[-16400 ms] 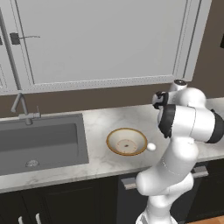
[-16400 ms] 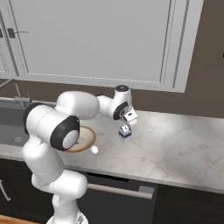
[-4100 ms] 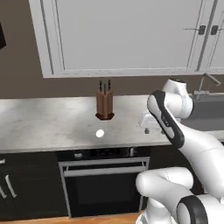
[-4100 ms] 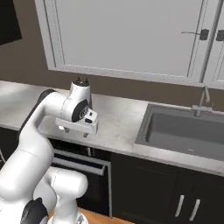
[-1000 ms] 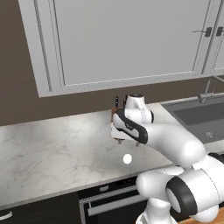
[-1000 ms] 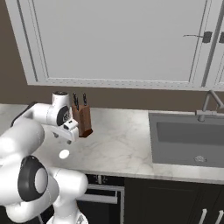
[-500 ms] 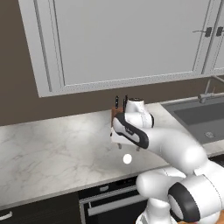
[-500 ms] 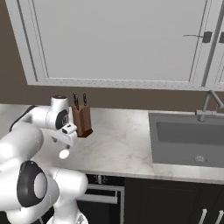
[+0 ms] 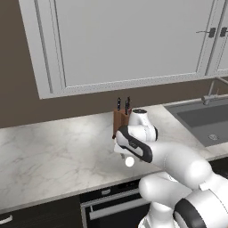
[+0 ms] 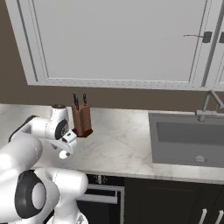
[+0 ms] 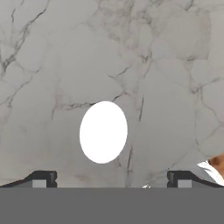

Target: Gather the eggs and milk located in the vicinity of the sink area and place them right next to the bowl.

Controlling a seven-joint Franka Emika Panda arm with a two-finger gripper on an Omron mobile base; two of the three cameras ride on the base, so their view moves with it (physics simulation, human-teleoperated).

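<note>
Left base view: the egg (image 9: pixel 129 162) lies on the marble counter (image 9: pixel 53 151), in front of the knife block (image 9: pixel 120 123) and nearer the counter's front edge. The gripper (image 9: pixel 121 150) hangs just above the egg, on the block's side of it; whether it touches the egg cannot be told here. The arm bends in from the lower right and hides part of the block's base. The sink (image 9: pixel 202 118) is well to the right of the block, with the faucet (image 9: pixel 213 91) behind it. Pale cabinets (image 9: pixel 129 40) hang above

Right base view: the block (image 10: pixel 81 119) stands toward the back of the counter (image 10: pixel 118 140), two dark handles sticking up. The egg (image 10: pixel 64 154) rests left of and in front of the block, close to the front edge. The gripper (image 10: pixel 66 143) sits right over the egg, between it and the block. The sink (image 10: pixel 189 139) lies far to the right of the block, its drain (image 10: pixel 200 159) at the near side and its faucet (image 10: pixel 208 104) at the back

Hand view: the egg (image 11: pixel 103 131) lies on the veined marble (image 11: pixel 153 65), upright in the picture. The jaws are spread wide, one tip low at the left and one low at the right, with the egg between them and clear of both, somewhat nearer the left tip. A brown corner of the block (image 11: pixel 217 162) peeks in at the right edge
</note>
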